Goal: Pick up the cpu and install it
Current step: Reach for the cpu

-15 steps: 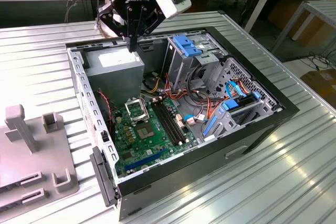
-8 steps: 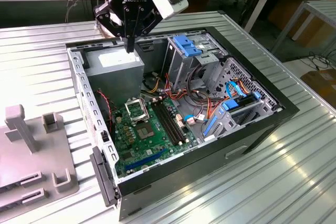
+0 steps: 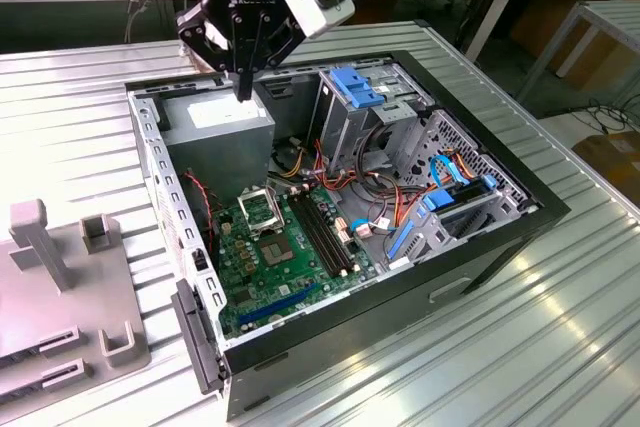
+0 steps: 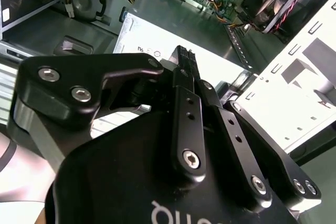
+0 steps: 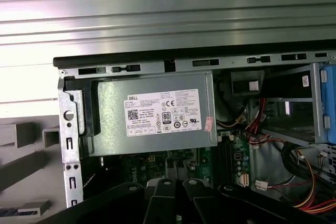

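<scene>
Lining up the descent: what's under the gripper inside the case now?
The gripper hangs over the grey power supply, at its white label. The supply hides whatever lies beneath it; the green board with the socket sits beside it, uncovered.

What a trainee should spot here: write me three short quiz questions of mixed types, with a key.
1. True or false: in the exterior view, the tool hangs above the power supply, not above the motherboard.
2. Pick one: the drive-bay clips are A) red, B) blue, C) yellow.
3. Fill in: the grey holder stands on the ribbed table at the exterior view's ___ of the computer case.

Key: 1 true; 2 B; 3 left.
</scene>
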Motion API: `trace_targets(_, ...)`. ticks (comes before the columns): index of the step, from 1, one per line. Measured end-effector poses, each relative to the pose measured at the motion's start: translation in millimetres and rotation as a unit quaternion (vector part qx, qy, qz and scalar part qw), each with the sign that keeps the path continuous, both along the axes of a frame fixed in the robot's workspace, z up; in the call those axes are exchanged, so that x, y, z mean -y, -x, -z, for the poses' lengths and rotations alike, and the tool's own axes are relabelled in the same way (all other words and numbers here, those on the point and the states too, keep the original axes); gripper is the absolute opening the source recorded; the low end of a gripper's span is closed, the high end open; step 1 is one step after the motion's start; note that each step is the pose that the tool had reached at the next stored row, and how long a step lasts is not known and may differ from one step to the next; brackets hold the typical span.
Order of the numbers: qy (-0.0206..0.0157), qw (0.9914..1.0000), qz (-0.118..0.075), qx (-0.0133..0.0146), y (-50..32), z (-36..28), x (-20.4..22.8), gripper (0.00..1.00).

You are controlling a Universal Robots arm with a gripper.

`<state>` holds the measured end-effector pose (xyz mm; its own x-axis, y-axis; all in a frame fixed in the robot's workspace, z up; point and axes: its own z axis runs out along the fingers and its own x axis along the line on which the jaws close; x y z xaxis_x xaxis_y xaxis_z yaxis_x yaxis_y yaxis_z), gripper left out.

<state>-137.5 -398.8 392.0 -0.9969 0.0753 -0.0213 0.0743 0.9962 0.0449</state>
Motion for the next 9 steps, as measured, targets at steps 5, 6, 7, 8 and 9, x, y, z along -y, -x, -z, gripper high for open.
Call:
trace_targets(5,0.0000,1.00000,0.000,-0.0008,2.3,0.4,0.0,0.11)
trace_targets(6,0.0000,1.00000,0.000,-0.0011,2.9,0.5,0.0,0.11)
trace_targets(7,0.0000,1.00000,0.000,-0.0013,3.2,0.6,0.0,0.11)
trace_targets(8,0.0000,1.00000,0.000,-0.0014,3.5,0.7,0.0,0.11)
trace_targets(9,0.0000,1.00000,0.000,-0.0015,4.0,0.8,0.0,0.11)
